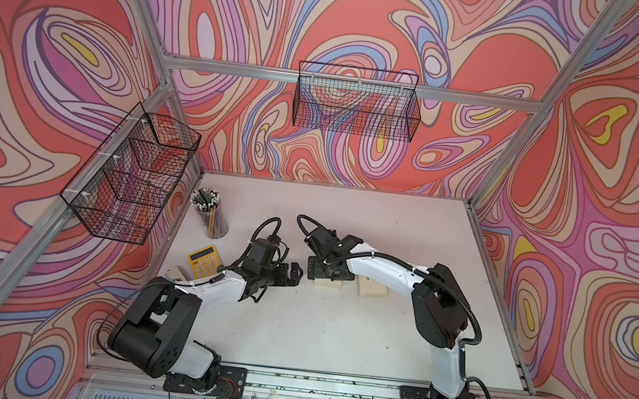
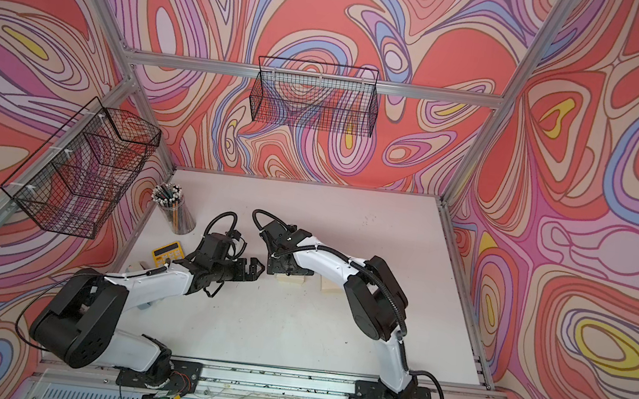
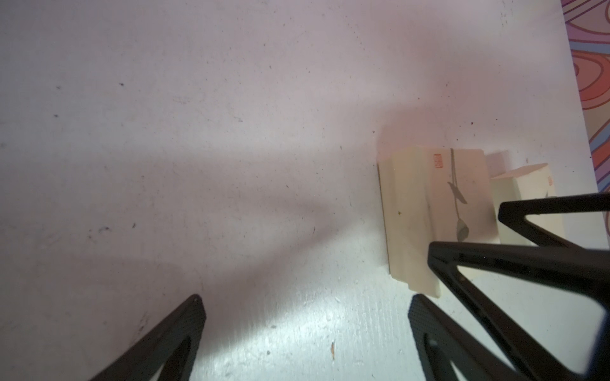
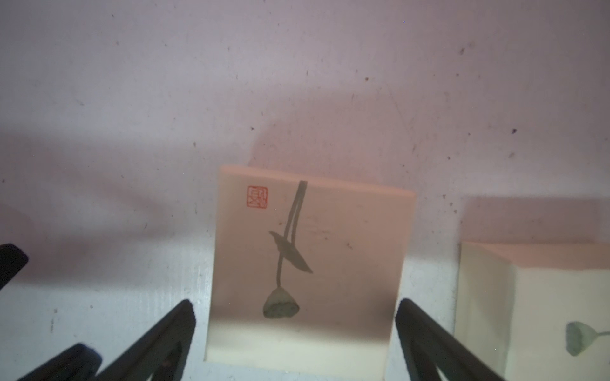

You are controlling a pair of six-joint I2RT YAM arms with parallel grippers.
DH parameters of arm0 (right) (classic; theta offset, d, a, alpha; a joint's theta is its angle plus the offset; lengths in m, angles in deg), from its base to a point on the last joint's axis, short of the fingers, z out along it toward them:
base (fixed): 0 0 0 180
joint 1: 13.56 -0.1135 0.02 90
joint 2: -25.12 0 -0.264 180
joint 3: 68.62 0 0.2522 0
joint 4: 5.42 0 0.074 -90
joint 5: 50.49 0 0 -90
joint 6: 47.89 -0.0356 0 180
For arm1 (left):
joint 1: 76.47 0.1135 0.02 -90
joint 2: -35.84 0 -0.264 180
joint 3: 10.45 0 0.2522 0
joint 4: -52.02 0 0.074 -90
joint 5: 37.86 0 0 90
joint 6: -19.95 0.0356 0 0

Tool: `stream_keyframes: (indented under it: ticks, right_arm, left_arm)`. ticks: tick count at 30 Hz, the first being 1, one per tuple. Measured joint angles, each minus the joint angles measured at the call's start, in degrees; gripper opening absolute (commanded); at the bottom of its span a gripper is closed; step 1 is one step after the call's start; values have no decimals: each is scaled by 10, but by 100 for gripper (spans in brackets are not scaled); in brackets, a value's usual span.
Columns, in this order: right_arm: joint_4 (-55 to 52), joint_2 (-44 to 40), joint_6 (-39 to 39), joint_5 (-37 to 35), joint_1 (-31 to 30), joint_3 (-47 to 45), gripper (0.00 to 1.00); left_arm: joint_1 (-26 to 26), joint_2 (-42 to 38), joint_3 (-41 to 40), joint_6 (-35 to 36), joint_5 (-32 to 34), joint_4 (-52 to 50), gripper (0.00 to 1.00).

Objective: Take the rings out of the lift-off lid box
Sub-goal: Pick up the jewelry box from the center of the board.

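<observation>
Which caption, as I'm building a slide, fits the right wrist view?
Open right gripper framing a lidded cream box with lotus print, a second cream box beside it on the table.

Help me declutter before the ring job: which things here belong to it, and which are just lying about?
Job: cream box below the open right gripper, lid on; second cream box beside it; open left gripper. Rings not visible.
Lying about: pencil cup; yellow calculator; back wire basket; side wire basket.

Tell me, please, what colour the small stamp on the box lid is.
The stamp is red, clearest in the right wrist view.
</observation>
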Motion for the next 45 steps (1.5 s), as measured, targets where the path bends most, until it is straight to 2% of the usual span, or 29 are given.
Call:
stream_keyframes:
  ticks: [40,43,45]
  right_arm:
    - [6,20,-17,-11,5,6,96]
    - [7,22,-17,-12,5,6,95]
    - [7,22,-17,-12,5,6,88]
  left_arm:
    - [0,0,-8,7,-5,13,100]
    - [0,0,-8,7,-5,13,100]
    - [0,0,-8,7,-6,13,100]
